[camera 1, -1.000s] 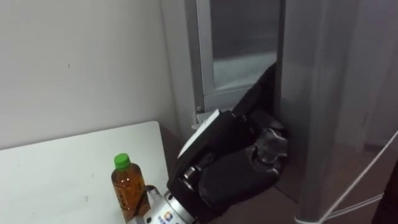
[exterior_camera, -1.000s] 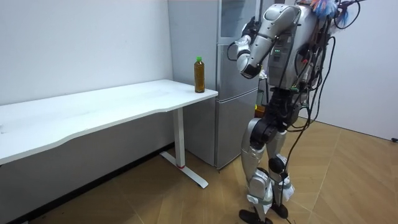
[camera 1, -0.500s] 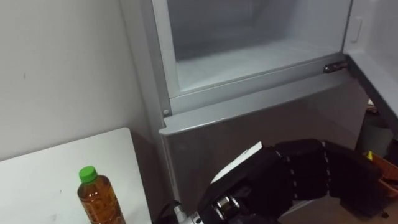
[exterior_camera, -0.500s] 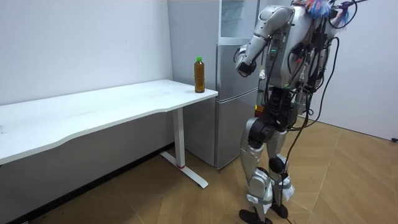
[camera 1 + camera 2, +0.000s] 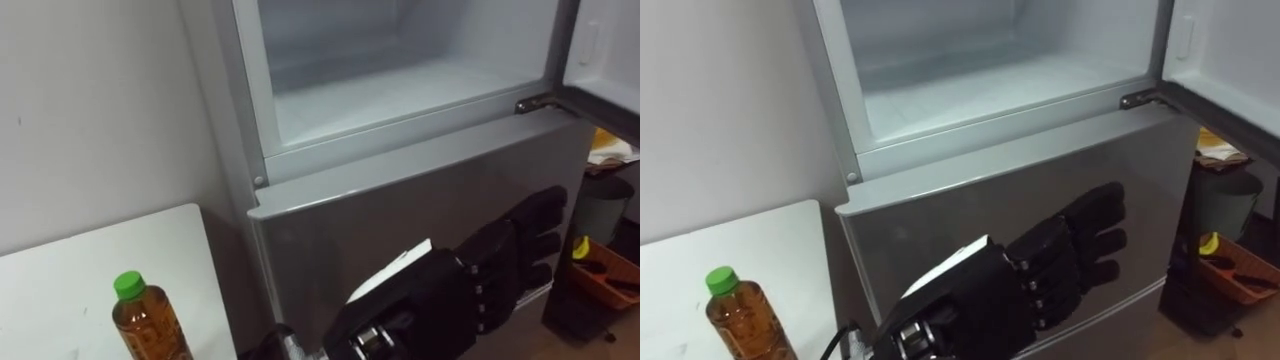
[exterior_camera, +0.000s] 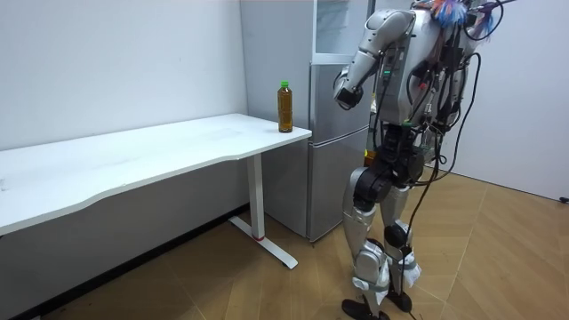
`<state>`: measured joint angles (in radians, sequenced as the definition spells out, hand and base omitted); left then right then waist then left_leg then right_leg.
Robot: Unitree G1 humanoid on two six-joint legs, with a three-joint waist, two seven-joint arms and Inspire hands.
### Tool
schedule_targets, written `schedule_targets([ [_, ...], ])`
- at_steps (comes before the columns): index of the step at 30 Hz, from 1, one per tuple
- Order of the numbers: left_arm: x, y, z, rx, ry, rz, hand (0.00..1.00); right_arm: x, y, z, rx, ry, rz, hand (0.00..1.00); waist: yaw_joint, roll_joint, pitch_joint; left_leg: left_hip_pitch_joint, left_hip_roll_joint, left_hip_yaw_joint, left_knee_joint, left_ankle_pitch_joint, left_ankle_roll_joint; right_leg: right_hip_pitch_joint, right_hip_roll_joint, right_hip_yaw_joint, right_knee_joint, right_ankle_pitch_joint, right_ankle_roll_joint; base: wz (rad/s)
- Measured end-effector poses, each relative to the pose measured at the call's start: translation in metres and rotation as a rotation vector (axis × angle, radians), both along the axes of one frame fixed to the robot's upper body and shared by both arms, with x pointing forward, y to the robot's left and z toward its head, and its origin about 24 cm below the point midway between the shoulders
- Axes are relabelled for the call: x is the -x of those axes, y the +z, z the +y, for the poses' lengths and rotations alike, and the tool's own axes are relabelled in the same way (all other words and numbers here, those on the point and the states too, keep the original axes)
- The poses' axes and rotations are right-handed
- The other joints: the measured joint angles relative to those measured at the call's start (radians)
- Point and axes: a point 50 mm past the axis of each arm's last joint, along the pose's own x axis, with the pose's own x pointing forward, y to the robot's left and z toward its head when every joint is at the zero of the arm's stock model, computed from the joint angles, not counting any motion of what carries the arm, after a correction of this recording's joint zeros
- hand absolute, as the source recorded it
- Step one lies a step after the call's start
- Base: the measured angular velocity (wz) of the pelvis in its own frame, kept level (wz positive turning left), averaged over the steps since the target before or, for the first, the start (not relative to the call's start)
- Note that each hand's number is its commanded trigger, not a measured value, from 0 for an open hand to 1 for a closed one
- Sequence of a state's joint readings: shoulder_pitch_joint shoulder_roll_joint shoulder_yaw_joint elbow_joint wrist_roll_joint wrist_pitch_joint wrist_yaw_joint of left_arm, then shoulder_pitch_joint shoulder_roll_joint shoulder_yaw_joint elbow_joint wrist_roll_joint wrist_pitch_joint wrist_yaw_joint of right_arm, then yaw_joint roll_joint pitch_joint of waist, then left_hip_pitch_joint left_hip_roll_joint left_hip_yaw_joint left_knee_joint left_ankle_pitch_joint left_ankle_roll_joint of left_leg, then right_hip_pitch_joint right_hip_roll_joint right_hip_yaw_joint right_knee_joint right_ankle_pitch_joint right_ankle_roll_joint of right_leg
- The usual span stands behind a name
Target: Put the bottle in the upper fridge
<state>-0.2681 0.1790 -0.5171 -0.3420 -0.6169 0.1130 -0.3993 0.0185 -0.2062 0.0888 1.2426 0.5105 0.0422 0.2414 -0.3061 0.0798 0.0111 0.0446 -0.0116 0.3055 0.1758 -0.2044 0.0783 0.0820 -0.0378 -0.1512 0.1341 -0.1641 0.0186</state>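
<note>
We see the left hand [image 5: 460,295] spread flat and empty before the lower fridge door [image 5: 330,220]. The bottle [image 5: 148,322] stands on the table [image 5: 60,290] corner — likely full, stiff, smooth — we'd grip mid-body, below the cap.

This looks like a bare test room fitted out with a few household pieces, not a furnished kitchen. In the room view, plain white walls [image 6: 116,62] and a wood-patterned floor [image 6: 507,258] surround a long white table [image 6: 160,151] on the left. A silver fridge [image 6: 324,160] stands at centre against the wall, its upper compartment [image 5: 400,80] open and white inside.
</note>
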Motion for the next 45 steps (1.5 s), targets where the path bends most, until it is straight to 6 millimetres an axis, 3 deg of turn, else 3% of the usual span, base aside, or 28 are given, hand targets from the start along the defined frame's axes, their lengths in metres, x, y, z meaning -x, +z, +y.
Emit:
schedule_targets([
  [20, -0.008, -0.016, 0.0, -0.094, 0.044, 0.017, 0.0, 0.0, 0.0, -0.001, 0.009, -0.006, 0.003, 0.0, 0.021, 0.003, 0.0014, -0.014, 0.001, -0.002, 0.006, 0.0, 0.0, -0.015, 0.002, 0.005, 0.004, 0.0, -0.001, -0.01],
  [24, -0.011, -0.023, 0.001, -0.152, 0.076, 0.007, 0.0, -0.002, 0.0, -0.001, 0.017, 0.018, 0.004, 0.0, 0.042, -0.008, 0.0088, -0.015, 0.002, -0.004, 0.006, 0.0, 0.0, -0.017, 0.002, 0.002, 0.006, -0.001, -0.002, -0.01],
  [26, -0.011, -0.025, 0.002, -0.174, 0.088, -0.004, 0.0, -0.002, 0.0, -0.001, 0.019, 0.027, 0.005, 0.0, 0.049, -0.014, 0.0088, -0.015, 0.001, -0.006, 0.006, 0.0, 0.0, -0.016, 0.002, -0.001, 0.006, -0.001, -0.002, 0.02],
  [31, -0.006, -0.058, 0.013, -0.245, 0.14, 0.11, 0.0, -0.001, 0.0, 0.001, 0.023, 0.036, 0.011, 0.0, 0.07, -0.03, 0.0094, -0.018, 0.001, -0.009, 0.007, 0.001, -0.001, -0.015, -0.004, -0.014, 0.006, -0.002, -0.003, 0.03],
  [36, 0.002, -0.086, 0.025, -0.305, 0.176, 0.211, 0.0, 0.003, -0.003, 0.006, 0.025, 0.029, 0.028, 0.0, 0.104, -0.056, 0.0033, -0.014, 0.001, -0.014, 0.008, 0.001, -0.002, -0.009, -0.004, -0.019, 0.007, -0.003, -0.003, 0.02],
  [42, 0.012, -0.135, 0.052, -0.449, 0.295, 0.374, 0.0, 0.003, -0.003, 0.008, 0.034, 0.049, 0.034, 0.0, 0.139, -0.059, 0.0036, -0.024, 0.0, -0.034, 0.009, 0.001, -0.001, -0.011, -0.003, -0.035, 0.018, -0.003, -0.003, 0.06],
  [45, 0.017, -0.147, 0.066, -0.485, 0.364, 0.418, 0.0, 0.007, -0.004, 0.008, 0.034, 0.05, 0.041, 0.0, 0.158, -0.059, 0.003, -0.023, 0.0, -0.039, 0.012, 0.001, -0.001, -0.009, -0.003, -0.047, 0.019, -0.004, -0.004, 0.06],
])
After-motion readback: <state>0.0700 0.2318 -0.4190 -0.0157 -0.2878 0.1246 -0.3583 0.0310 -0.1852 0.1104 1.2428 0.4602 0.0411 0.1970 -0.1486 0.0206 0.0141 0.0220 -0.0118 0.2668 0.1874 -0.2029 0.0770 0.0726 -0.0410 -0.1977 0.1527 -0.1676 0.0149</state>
